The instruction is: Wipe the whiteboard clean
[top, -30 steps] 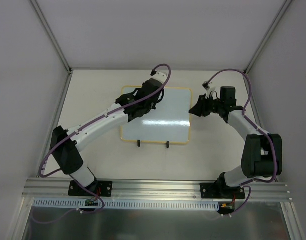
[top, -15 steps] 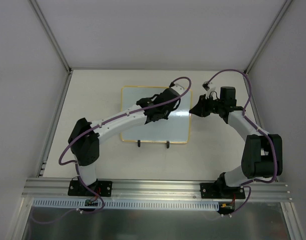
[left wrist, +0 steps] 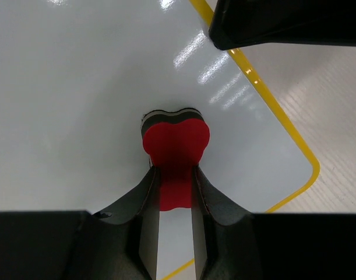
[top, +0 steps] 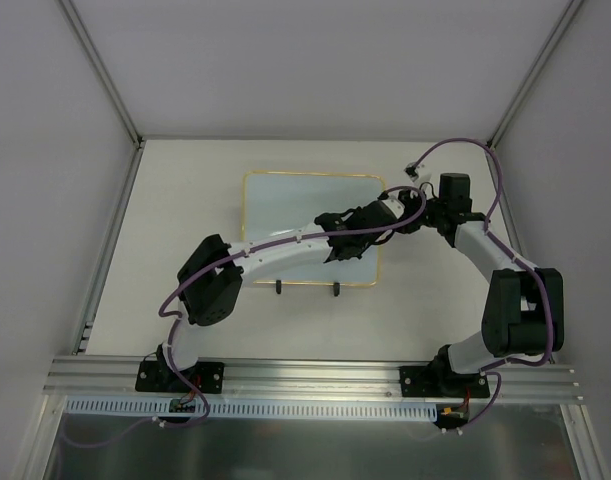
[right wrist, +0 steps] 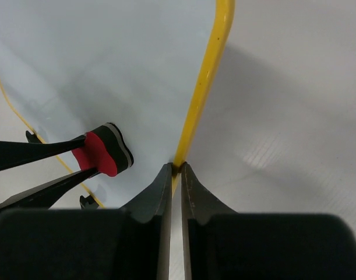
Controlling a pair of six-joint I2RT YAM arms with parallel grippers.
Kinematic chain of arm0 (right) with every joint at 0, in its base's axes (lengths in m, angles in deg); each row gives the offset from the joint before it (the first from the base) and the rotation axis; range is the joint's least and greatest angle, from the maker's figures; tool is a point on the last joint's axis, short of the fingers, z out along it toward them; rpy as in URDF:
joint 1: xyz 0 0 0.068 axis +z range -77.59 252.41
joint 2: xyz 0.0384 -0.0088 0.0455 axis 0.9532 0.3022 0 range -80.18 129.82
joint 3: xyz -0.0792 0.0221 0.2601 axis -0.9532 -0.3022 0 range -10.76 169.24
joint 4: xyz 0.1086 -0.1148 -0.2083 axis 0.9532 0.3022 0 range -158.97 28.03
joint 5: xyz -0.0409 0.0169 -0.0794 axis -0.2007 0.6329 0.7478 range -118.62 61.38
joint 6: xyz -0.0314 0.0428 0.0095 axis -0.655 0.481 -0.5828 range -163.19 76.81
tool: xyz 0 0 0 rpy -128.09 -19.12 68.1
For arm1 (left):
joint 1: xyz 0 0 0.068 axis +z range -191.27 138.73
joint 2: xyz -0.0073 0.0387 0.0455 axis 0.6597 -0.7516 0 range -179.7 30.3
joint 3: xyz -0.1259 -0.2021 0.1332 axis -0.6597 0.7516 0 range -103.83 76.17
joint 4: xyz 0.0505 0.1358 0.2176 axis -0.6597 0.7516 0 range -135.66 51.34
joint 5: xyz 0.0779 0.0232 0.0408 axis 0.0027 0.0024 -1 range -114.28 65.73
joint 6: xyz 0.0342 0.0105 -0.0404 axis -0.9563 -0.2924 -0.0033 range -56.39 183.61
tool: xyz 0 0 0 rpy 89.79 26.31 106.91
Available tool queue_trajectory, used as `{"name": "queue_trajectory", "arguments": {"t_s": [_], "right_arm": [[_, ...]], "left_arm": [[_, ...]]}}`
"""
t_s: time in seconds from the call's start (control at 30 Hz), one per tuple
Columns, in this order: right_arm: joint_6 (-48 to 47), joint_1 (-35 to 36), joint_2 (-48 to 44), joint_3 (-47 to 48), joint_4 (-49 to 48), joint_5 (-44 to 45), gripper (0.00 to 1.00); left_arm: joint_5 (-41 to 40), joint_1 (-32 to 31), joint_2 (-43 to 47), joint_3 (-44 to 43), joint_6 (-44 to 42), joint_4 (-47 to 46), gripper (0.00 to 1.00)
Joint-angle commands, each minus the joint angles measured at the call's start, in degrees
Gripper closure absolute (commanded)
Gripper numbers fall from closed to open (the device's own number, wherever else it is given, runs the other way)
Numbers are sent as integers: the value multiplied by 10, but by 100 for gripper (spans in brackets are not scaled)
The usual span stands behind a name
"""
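Mia: What is on the left?

Tom: The left arm. It reaches from the left side across the whiteboard [top: 285, 215], all the way to the board's right part.

Mia: And the left gripper [left wrist: 176, 175]?

Tom: It is narrow. Its two fingers pinch the thin end of a red block [left wrist: 176, 140]. The block looks a bit like a heart and has a dark layer under the red. That dark side faces the shiny white of the board and seems to touch it. The block sits near the right edge, not far from the near right corner.

Mia: Where is the whiteboard, then?

Tom: It stands at a slant in the middle of the tabletop [top: 175, 220], with a thin yellow frame all round it. Two small black feet [top: 277, 288] stick out at its near edge.

Mia: What about the right gripper [right wrist: 176, 169]?

Tom: It is almost closed — its tips nip the yellow frame on the board's right edge. The red block is near it, a little to its left on the white.
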Motion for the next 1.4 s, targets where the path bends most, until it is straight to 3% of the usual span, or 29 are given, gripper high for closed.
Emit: {"name": "queue_trajectory", "arguments": {"t_s": [0.0, 0.17, 0.43, 0.73, 1.0, 1.13, 1.37], "right_arm": [[-15, 4, -13, 2, -7, -1, 96], [-15, 6, -14, -2, -7, 0, 96], [-16, 5, -18, 1, -7, 2, 96], [-16, 6, -19, -7, -7, 1, 97], [-16, 6, -24, -14, -8, 3, 95], [-17, 5, -34, -19, -7, 24, 77], [-17, -11, -7, -6, -7, -17, 56]], "left_arm": [[-31, 7, -25, -13, -23, 5, 100], [-23, 0, -14, 9, -17, 8, 100], [-85, 43, 13, -2, -23, 10, 100], [-107, 50, 14, -10, -28, 10, 100], [-84, 45, 24, -2, -17, 10, 100], [-83, 37, 28, 0, -17, 9, 100], [-76, 35, 40, 7, 6, 9, 100]]}}
